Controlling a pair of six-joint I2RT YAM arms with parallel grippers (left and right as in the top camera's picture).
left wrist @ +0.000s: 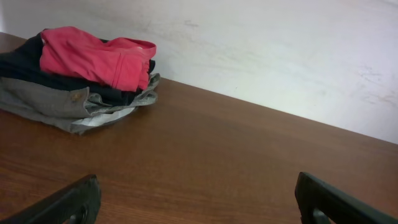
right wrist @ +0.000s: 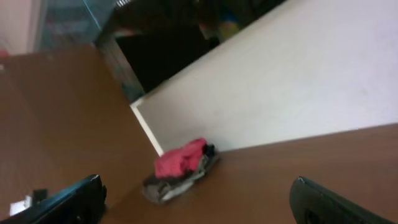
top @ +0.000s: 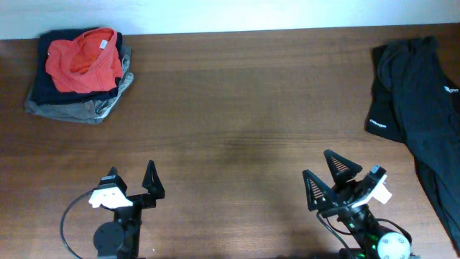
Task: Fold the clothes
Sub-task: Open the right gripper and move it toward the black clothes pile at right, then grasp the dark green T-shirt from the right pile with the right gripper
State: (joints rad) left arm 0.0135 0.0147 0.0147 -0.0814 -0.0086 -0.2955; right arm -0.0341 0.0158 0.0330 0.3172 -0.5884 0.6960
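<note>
A crumpled black shirt point(top: 417, 93) with small white logos lies at the table's right edge and runs down off the front right. My left gripper point(top: 131, 181) is open and empty near the front left of the table. My right gripper point(top: 323, 169) is open and empty at the front right, left of the black shirt and apart from it. The black shirt does not show in either wrist view.
A stack of folded clothes point(top: 80, 72) with a red garment on top of dark blue and grey ones sits at the back left corner. It also shows in the left wrist view point(left wrist: 87, 74) and far off in the right wrist view point(right wrist: 180, 168). The brown wooden table point(top: 237, 129) ends at a white wall behind.
</note>
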